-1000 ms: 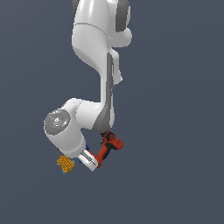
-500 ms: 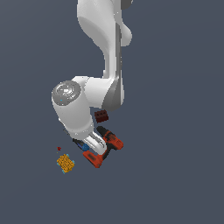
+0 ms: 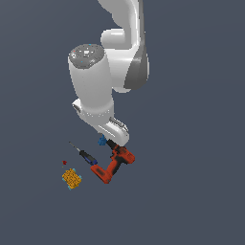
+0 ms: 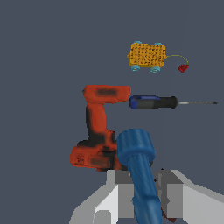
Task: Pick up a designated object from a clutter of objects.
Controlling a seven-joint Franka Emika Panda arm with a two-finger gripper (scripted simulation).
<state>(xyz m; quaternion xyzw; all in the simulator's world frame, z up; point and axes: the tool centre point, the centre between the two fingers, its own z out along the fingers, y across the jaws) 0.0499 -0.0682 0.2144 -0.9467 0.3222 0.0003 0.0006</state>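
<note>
The designated object, a bright-blue knobbly lump (image 3: 102, 140), sits between the fingers of my gripper (image 3: 108, 141), which is shut on it. In the wrist view the blue lump (image 4: 136, 151) sticks out from between the grey fingers (image 4: 114, 192) of the gripper (image 4: 144, 192). The rest of the clutter of objects lies just beyond it: a red-and-black power drill (image 3: 114, 165) (image 4: 98, 131), a blue-handled screwdriver (image 3: 86, 155) (image 4: 153, 102), a yellow-orange dotted block (image 3: 72, 178) (image 4: 147, 55) and a tiny red bit (image 3: 64, 162) (image 4: 183, 68).
The white arm (image 3: 95, 86) fills the upper middle of the exterior view and hides the ground behind it. Everything lies on a plain dark grey-blue floor (image 3: 191, 191) with no edges or walls in view.
The arm has swung and risen over the clutter, so the wrist looms larger. The blue lump now shows at the fingertips, above the screwdriver and drill, which have not moved.
</note>
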